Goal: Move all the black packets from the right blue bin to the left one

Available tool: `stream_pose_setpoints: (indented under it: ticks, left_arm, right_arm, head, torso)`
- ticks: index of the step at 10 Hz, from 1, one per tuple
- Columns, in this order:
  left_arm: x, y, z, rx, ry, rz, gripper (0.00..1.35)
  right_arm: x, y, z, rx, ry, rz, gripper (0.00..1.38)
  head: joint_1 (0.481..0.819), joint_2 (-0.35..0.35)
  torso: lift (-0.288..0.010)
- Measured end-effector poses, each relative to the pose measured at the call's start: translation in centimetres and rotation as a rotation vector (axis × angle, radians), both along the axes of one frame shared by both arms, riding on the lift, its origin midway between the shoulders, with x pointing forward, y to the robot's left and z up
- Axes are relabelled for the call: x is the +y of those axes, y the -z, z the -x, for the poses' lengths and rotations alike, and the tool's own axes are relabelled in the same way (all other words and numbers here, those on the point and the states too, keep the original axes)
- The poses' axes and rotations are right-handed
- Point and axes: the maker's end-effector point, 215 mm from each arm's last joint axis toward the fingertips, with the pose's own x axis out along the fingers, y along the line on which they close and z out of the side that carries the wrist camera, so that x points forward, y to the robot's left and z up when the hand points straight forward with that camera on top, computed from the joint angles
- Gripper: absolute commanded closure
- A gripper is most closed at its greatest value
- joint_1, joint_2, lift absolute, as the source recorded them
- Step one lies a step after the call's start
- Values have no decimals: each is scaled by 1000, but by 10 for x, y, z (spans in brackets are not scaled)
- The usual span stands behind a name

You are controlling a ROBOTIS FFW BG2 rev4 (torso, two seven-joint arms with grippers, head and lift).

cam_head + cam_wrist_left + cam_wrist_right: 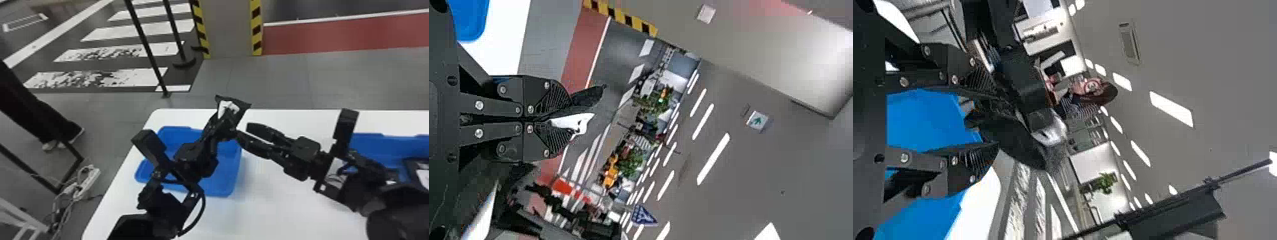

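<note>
Black, white-labelled packet (pixel 242 112): we see it clamped in the left black end effector (pixel 222 125), raised toward the white worktop's (pixel 287 207) far edge, near the blue left bin (pixel 175 129); the right black end effector (pixel 244 131) gapes nearby.

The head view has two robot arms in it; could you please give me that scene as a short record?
left gripper: closed on a black packet with a white patch
right gripper: open, fingertips near the left gripper
left blue plastic bin: beneath the left arm
right blue plastic bin: holds another black packet
surface: white table
</note>
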Motion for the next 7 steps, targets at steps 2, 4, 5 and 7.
stream_pose_setpoints:
  ticks: [2, 4, 5, 7]
  left_arm:
    - [35, 1, 1, -37, -119, -23, 1227]
    - [71, 16, 0, -57, -248, -115, 1227]
    - [95, 28, -1, -65, -320, -208, 1227]
    - [133, 72, -2, -44, -400, -375, 972]
  right_arm:
    - [-62, -15, -28, -62, 168, 21, 199]
    - [-120, -16, -33, -75, 343, 26, 213]
    - [-136, -12, -31, -76, 377, 40, 213]
    - [-145, -3, -30, -64, 395, 52, 213]
  head:
    - [695, 243]
    - [695, 212]
    - [695, 216]
    - [695, 248]
  torso:
    - [-110]
    - [-110]
    - [-110]
    - [-110]
